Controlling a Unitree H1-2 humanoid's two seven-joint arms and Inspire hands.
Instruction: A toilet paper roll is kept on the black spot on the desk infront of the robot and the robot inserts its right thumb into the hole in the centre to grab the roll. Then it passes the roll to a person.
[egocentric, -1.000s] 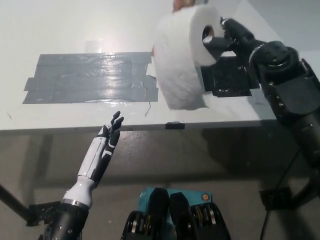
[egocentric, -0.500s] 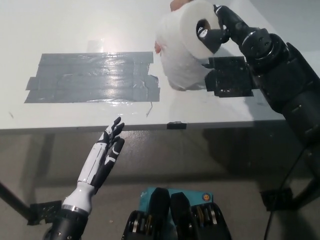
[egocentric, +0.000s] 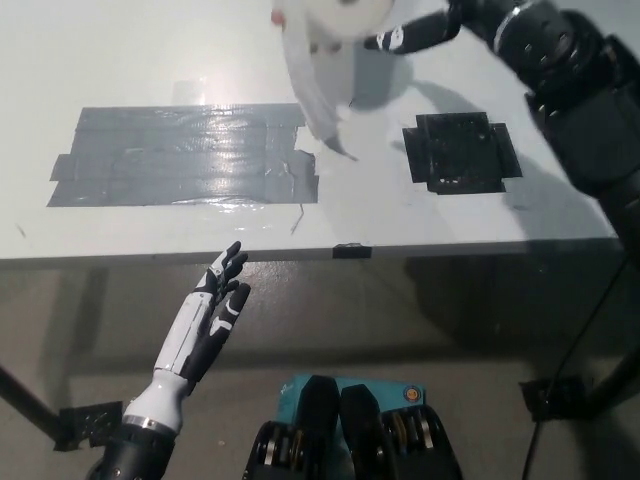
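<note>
The toilet paper roll (egocentric: 330, 40) is cut off at the far edge; right hand (egocentric: 420, 32) grip unclear. Left hand (egocentric: 215, 305) rests spread, empty.

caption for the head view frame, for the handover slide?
Handover: black right hand beside the toilet paper roll at the frame's top edge, above the desk; white left hand rests open below the desk edge.
</note>
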